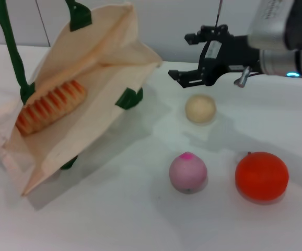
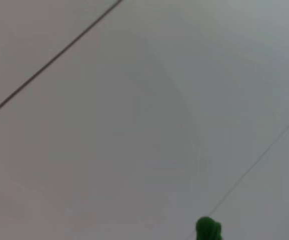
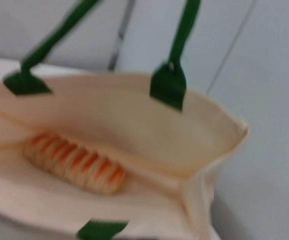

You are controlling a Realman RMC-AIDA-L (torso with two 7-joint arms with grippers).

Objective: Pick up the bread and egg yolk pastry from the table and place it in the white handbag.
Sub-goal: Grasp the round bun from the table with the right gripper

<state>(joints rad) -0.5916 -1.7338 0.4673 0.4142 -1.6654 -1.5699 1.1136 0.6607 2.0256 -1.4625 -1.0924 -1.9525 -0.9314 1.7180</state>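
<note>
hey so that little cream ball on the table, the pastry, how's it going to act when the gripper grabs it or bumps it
The egg yolk pastry is round and sits loose on the table, so a nudge would probably roll it, maybe toward the pink ball. It looks small and likely light. The open right gripper hovering just behind it should close centred, or it may squirt out.

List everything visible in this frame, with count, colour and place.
white handbag: 1, cream with dark green handles, lying open on the table's left side
bread: 1, orange-brown and cream stripes, inside the handbag
egg yolk pastry: 1, pale cream, on the table right of the handbag
pink ball: 1, pink with magenta tip, nearer than the pastry
orange ball: 1, orange, right of the pink ball
table: 1, white
right pincer: 1, black, open, just beyond the pastry
</note>
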